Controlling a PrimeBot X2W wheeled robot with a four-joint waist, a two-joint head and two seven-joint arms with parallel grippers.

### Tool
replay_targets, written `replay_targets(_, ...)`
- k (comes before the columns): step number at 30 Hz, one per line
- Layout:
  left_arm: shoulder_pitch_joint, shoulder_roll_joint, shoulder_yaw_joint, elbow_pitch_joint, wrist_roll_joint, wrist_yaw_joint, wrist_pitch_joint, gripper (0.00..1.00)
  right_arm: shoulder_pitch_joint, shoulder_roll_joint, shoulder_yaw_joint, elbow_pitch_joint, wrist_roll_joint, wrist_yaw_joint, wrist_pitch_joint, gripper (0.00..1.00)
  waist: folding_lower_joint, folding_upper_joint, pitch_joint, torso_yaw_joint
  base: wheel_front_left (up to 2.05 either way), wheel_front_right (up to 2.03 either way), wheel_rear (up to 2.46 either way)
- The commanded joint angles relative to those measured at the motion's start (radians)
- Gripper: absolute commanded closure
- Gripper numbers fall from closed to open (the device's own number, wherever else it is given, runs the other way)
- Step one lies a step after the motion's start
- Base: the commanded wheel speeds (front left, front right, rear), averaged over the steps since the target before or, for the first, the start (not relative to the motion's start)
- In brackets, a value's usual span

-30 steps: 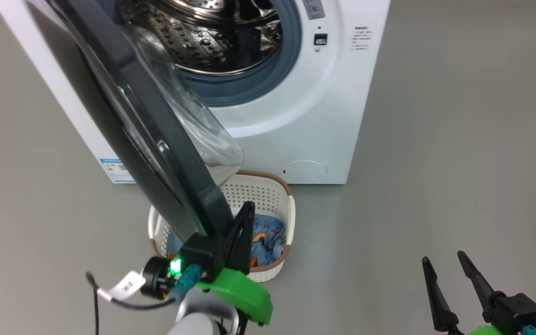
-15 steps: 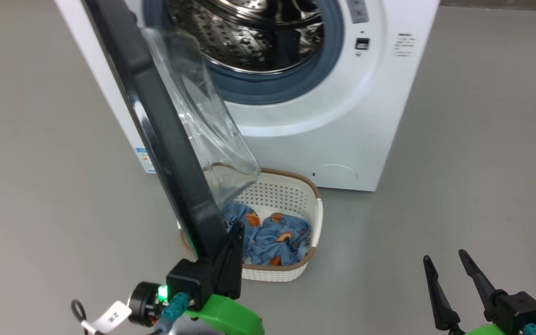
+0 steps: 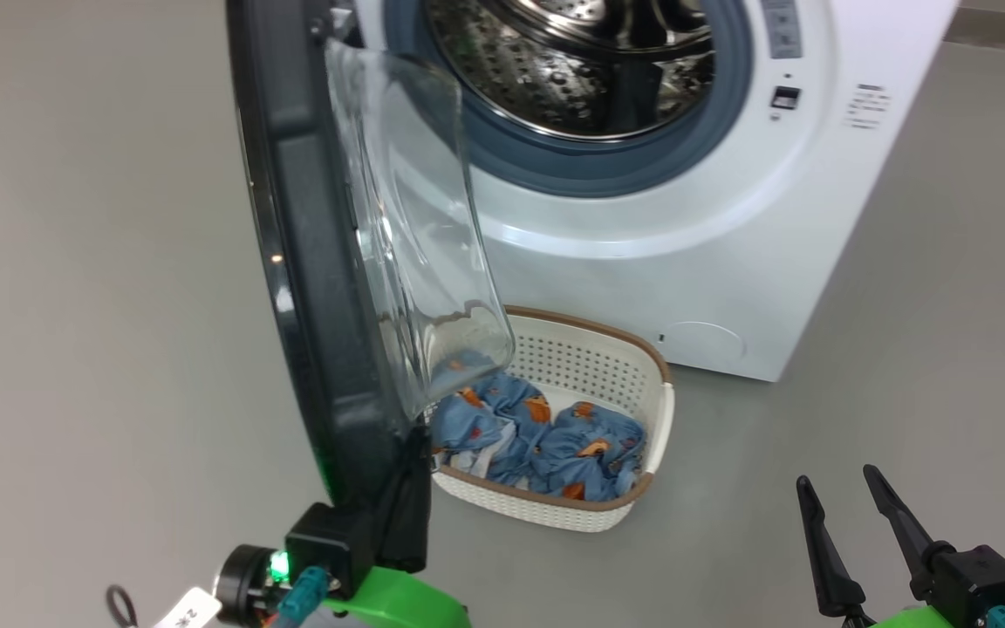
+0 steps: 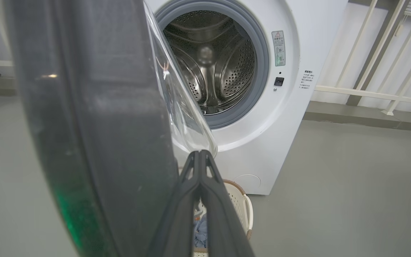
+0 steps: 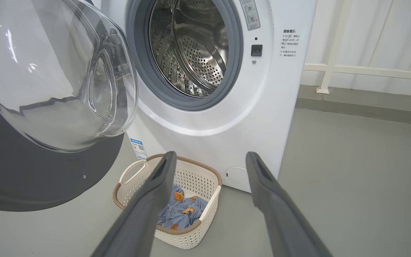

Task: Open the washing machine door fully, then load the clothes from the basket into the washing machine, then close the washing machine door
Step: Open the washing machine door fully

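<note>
Door (image 3: 311, 262) swung wider, left gripper (image 4: 201, 157) pinched shut against rim; clothes (image 3: 546, 432) in basket (image 3: 642, 366) now uncovered, loading near; right gripper (image 3: 837, 477) spread wide, empty.

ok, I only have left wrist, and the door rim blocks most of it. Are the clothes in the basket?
Observer: Yes. Head view shows the clothes bundled inside the basket, on the floor before the washing machine.
Operator: Other arm?
Observer: The right gripper is open and empty; in its wrist view the fingers point toward the basket.
Operator: Door over the basket?
Observer: In the head view the washing machine door's glass bowl overlaps the basket's far-left corner; the rest is uncovered.
</note>
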Motion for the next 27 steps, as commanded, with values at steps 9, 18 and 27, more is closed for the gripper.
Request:
replay_targets(9, 0.004, 0.054, 0.113, -0.011, -0.031, 0.033, -0.057, 1.00, -0.024, -0.008, 0.025, -0.039, -0.008, 0.002, 0.006, 0.00, 0.0000, 0.0000, 0.005, 0.056, 0.00, 0.00, 0.00)
replay_targets(18, -0.008, 0.105, 0.217, 0.056, -0.076, 0.006, -0.110, 1.00, -0.034, -0.008, 0.037, -0.081, -0.026, 0.002, 0.026, 0.00, 0.0000, 0.0000, 0.030, 0.057, 0.00, 0.00, 0.00)
replay_targets(27, -0.026, 0.134, 0.362, 0.133, -0.114, -0.033, -0.145, 1.00, -0.039, -0.017, 0.052, -0.110, -0.033, 0.002, 0.046, 0.00, 0.0000, 0.0000, 0.062, 0.038, 0.00, 0.00, 0.00)
